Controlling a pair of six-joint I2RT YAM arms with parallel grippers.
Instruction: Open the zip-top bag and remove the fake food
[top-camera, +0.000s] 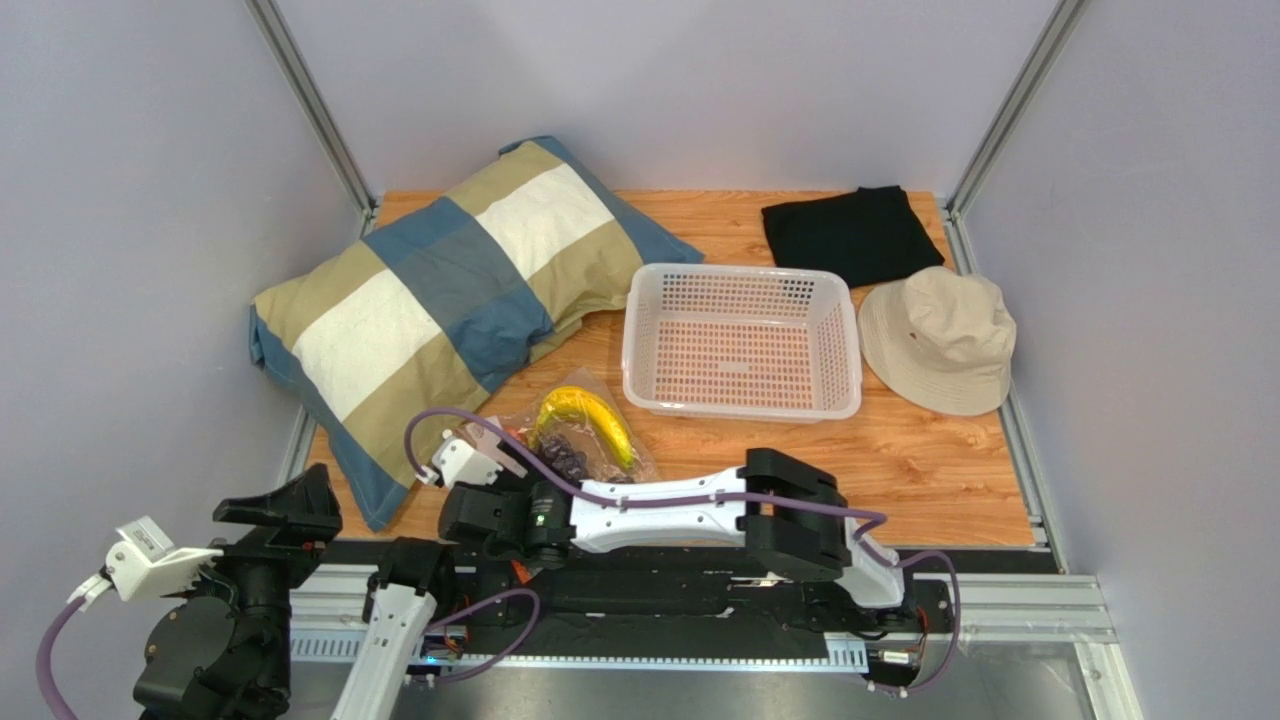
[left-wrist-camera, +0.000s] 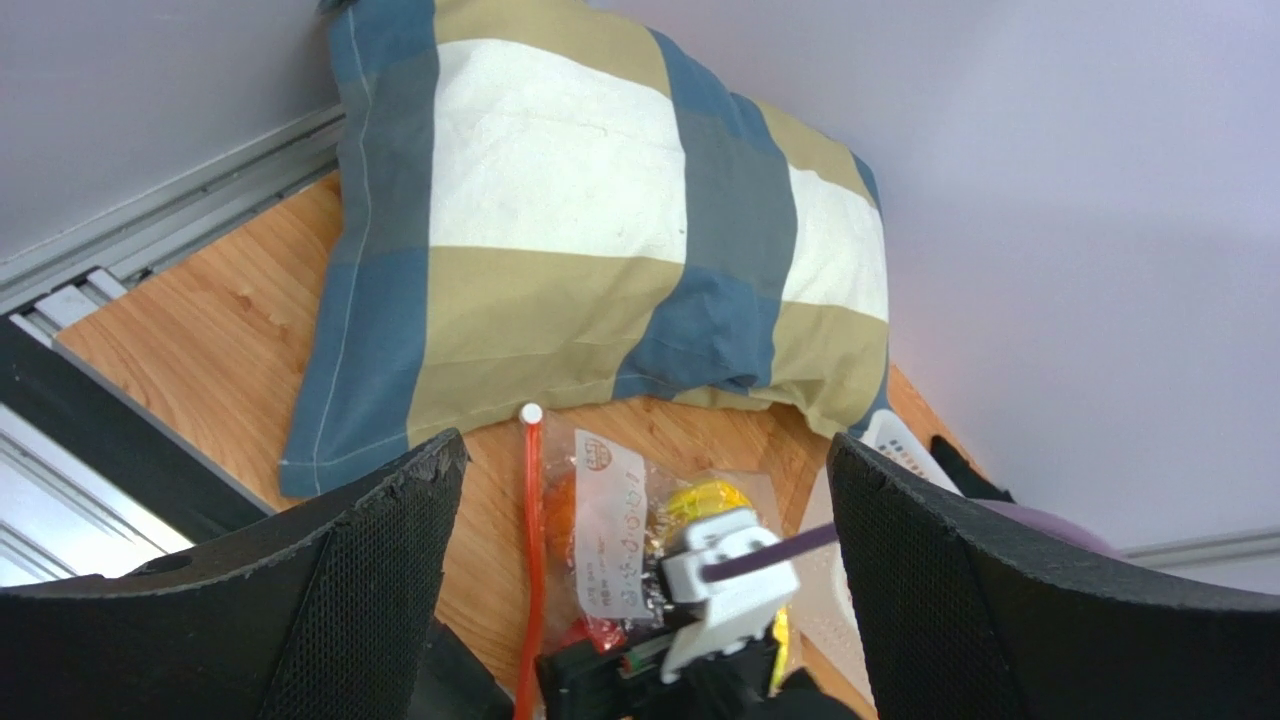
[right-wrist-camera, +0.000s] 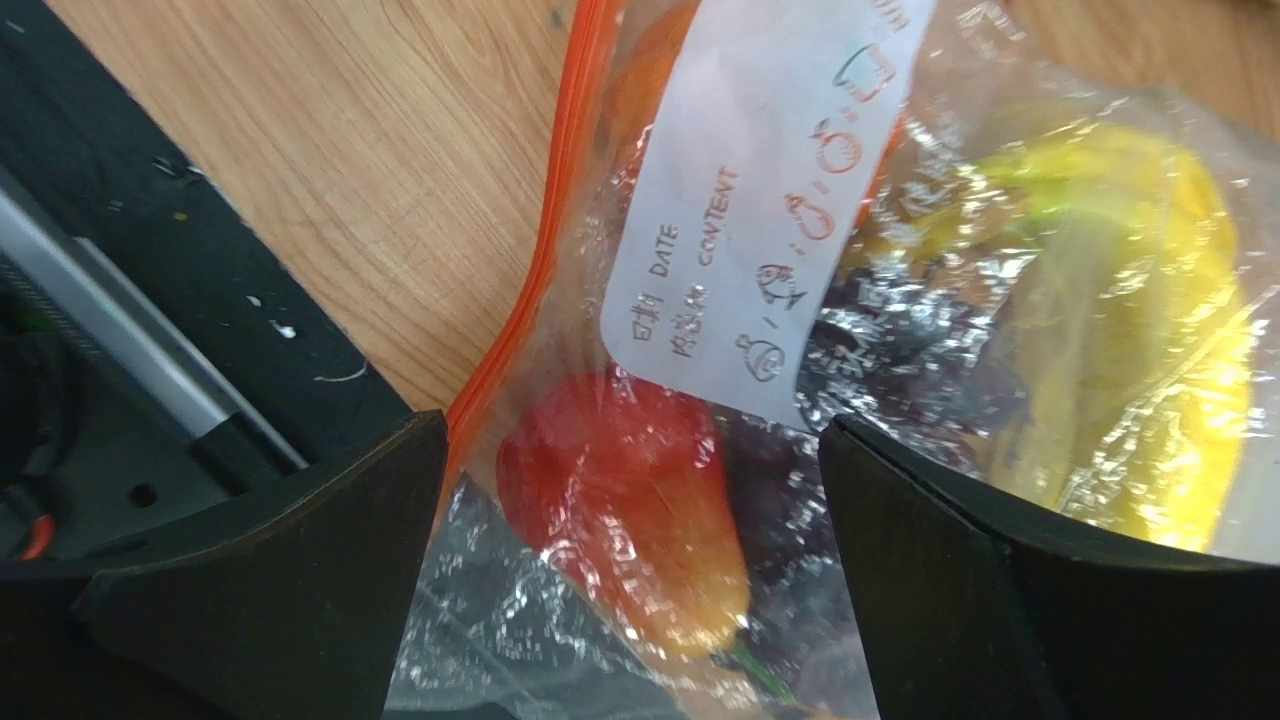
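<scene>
We log: zip-top bag (top-camera: 576, 438), fake food (right-wrist-camera: 639, 503) inside, near-centre on the table (top-camera: 932, 465), beside pillow (top-camera: 436, 300). Right gripper (right-wrist-camera: 631, 443) released, fingers (right-wrist-camera: 271, 578) astride the bag. Left gripper (left-wrist-camera: 643, 458) released, raised at near left.

A: What hems the zip-top bag (top-camera: 579, 435)?
B: Plaid pillow (top-camera: 436, 308) just beside its far-left edge; white perforated basket (top-camera: 744, 342) just beside its right; right arm (top-camera: 661, 510) lying across its near side.
A: Open passage?
B: Bare tabletop (top-camera: 932, 465) near-right, between basket, bucket hat (top-camera: 939, 342) and table edge.
</scene>
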